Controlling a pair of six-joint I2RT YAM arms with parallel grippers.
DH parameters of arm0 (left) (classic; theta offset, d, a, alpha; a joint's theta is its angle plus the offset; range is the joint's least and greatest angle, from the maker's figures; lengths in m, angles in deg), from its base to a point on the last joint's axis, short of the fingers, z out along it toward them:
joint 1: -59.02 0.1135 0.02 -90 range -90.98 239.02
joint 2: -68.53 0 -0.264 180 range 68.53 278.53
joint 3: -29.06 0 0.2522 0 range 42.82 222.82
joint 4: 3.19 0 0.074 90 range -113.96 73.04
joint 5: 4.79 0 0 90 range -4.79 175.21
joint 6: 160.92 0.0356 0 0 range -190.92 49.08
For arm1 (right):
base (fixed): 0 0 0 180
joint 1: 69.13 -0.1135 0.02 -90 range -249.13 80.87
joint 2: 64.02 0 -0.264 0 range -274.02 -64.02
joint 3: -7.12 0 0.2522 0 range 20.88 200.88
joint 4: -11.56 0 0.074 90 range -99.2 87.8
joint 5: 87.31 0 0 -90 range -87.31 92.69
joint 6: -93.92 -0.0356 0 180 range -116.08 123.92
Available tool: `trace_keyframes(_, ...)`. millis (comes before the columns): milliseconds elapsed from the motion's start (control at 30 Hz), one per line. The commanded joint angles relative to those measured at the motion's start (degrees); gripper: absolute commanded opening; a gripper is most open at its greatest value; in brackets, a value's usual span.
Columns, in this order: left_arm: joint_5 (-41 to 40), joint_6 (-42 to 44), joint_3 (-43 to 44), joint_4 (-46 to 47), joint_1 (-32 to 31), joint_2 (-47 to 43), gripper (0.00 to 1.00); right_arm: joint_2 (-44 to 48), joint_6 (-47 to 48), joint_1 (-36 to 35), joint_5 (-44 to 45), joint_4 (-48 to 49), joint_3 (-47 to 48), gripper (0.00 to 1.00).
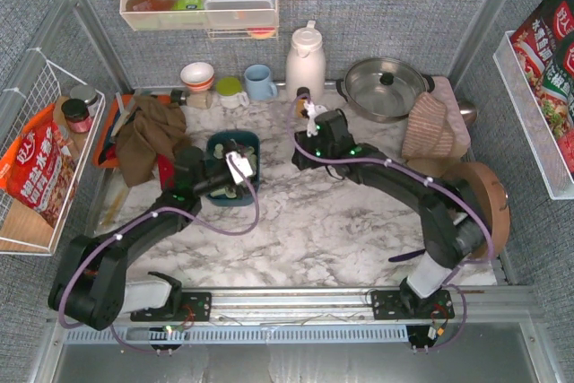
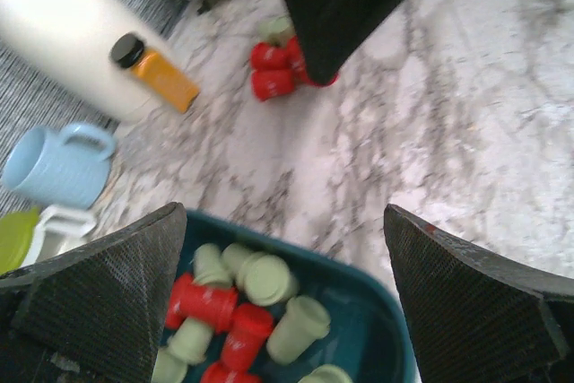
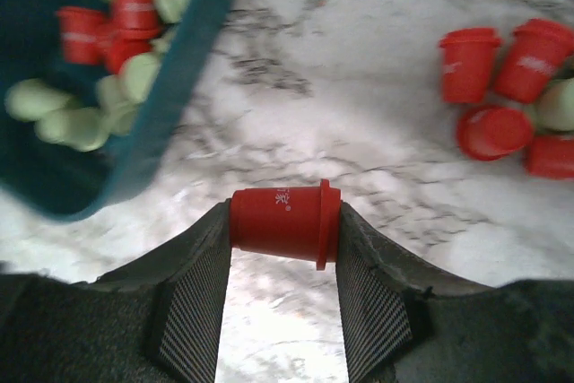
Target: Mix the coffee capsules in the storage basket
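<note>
The dark teal storage basket [image 1: 233,169] sits left of centre and holds several red and mint green capsules [image 2: 256,298]; it also shows in the right wrist view [image 3: 170,87]. My left gripper [image 1: 235,168] is open and empty, its jaws wide apart just above the basket [image 2: 377,311]. My right gripper [image 3: 285,226] is shut on a red capsule [image 3: 285,220], held sideways above the marble right of the basket. Several more red capsules [image 3: 502,100] and one green one lie loose on the table, also in the left wrist view [image 2: 273,69].
A small amber bottle [image 2: 154,69], a white thermos [image 1: 305,60], a blue mug [image 1: 260,82], a steel pot [image 1: 386,87] and bowls stand along the back. A brown cloth [image 1: 148,136] on an orange tray lies left of the basket. A folded towel [image 1: 435,123] lies at right.
</note>
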Motion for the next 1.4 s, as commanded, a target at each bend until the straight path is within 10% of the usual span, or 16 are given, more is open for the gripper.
trace_keyframes(0,0.0,-1.0,-3.5,13.1,-4.8,0.9,0.99,7.3,-8.5,-0.1,-14.5,16.2,-7.5,0.36)
trace_keyframes(233,-3.9,-1.4,-6.5,21.8,-9.6,1.2,0.98,13.9,-18.7,-0.3,-24.6,27.5,-15.7,0.36)
trace_keyframes(1167,0.8,-5.6,-8.6,32.6,-13.2,3.1,0.41,14.1,-24.3,-2.3,-28.3,38.0,-21.8,0.36)
trace_keyframes(1367,-0.6,-3.5,-7.7,28.6,-13.3,2.8,0.27,15.3,-22.9,-2.3,-26.7,35.2,-21.4,0.50)
